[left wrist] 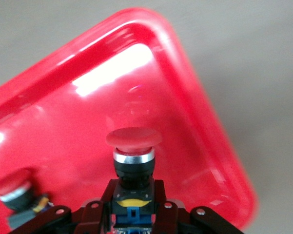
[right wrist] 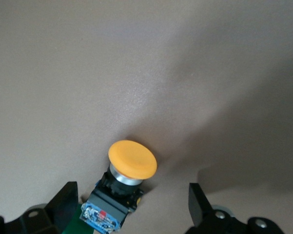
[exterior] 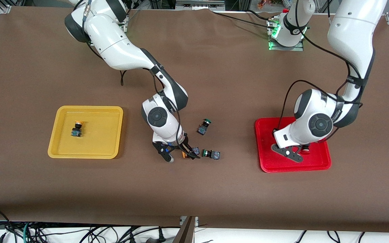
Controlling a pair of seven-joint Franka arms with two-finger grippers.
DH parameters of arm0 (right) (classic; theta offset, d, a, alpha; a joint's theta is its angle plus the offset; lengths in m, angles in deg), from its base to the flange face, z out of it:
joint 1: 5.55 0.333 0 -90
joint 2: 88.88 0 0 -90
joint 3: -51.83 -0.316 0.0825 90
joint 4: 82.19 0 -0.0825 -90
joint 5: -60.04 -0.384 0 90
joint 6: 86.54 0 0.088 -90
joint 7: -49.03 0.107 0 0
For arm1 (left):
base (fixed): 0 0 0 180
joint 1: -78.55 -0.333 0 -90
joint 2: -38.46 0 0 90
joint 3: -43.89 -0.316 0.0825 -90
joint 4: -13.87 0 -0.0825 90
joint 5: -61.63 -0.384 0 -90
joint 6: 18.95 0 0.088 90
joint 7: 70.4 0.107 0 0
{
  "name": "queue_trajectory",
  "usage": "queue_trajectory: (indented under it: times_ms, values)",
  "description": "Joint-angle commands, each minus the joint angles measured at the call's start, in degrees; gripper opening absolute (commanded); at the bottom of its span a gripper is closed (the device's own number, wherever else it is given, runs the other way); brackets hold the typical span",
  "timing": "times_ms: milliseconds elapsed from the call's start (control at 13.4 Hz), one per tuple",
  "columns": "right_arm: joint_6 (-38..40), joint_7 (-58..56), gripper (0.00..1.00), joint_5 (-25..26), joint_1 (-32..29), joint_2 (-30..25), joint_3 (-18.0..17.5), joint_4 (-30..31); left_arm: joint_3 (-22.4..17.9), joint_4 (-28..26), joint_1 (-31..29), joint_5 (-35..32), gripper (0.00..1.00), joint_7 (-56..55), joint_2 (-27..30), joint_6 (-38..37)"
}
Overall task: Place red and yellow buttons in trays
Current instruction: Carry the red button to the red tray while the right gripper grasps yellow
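Note:
My right gripper [exterior: 180,154] is open, low at the table's middle. Its fingers [right wrist: 63,202] stand on either side of a yellow-orange button [right wrist: 129,170] lying on its side, not gripped; that button [exterior: 184,154] shows orange in the front view. Another yellow button [exterior: 76,129] lies in the yellow tray [exterior: 85,153] toward the right arm's end. My left gripper [exterior: 289,153] is over the red tray [exterior: 316,163], shut on the dark body of a red button [left wrist: 133,146], cap pointing away. A second red button [left wrist: 12,187] lies in the red tray [left wrist: 185,73] beside it.
Two green-capped switches lie on the table near my right gripper: one [exterior: 204,126] farther from the front camera, one [exterior: 211,154] beside the yellow-orange button toward the left arm's end. The brown cloth between the two trays is otherwise bare.

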Motion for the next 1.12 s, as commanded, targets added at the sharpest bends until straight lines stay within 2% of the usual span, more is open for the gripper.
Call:
queue_trajectory:
  times_ms: [0, 298, 447, 522, 596, 671, 820, 969, 1043]
  values:
    - [-0.3, 1.2, 1.00, -0.1, 0.9, 1.8, 0.6, -3.0, -0.9, 2.8, -0.6, -3.6, 0.00, 0.1, -3.4, 3.0]
    - [-1.0, 1.0, 1.00, -0.1, 1.4, 2.6, 0.7, -3.0, -0.9, 2.5, -0.6, -3.6, 0.11, 0.0, -5.2, 3.9]
    - [-1.3, 0.8, 0.99, -0.1, 1.4, 2.9, 0.8, -3.0, -0.9, 2.5, -0.6, -3.6, 0.32, 0.0, -5.3, 3.9]
    - [-1.6, 0.6, 0.88, -0.1, 1.4, 3.0, 0.7, -3.0, -0.9, 2.6, -0.6, -3.6, 0.67, -0.1, -5.3, 3.8]
    - [-1.6, 0.4, 0.71, -0.1, 1.4, 3.0, 0.7, -3.0, -0.9, 2.6, -0.7, -3.6, 1.00, -0.1, -5.1, 3.8]
    - [-1.6, 0.3, 0.51, -0.1, 1.4, 3.0, 0.7, -3.0, -0.9, 2.9, -0.8, -3.6, 1.00, 0.0, -4.9, 3.5]
    - [-1.4, 0.1, 0.22, -0.1, 1.4, 3.0, 0.7, -3.0, -0.8, 3.2, -0.8, -3.1, 1.00, -0.2, -3.8, 2.9]
    - [-0.6, 0.0, 0.00, 0.4, 1.4, 2.5, 0.7, -2.9, -0.8, 3.5, -0.8, -2.7, 1.00, -0.2, -0.9, -1.1]
    - [1.1, -0.2, 0.00, 1.2, 1.4, 2.1, 0.8, -2.9, -0.7, 3.7, -0.8, -2.6, 1.00, -0.2, 1.1, -3.3]
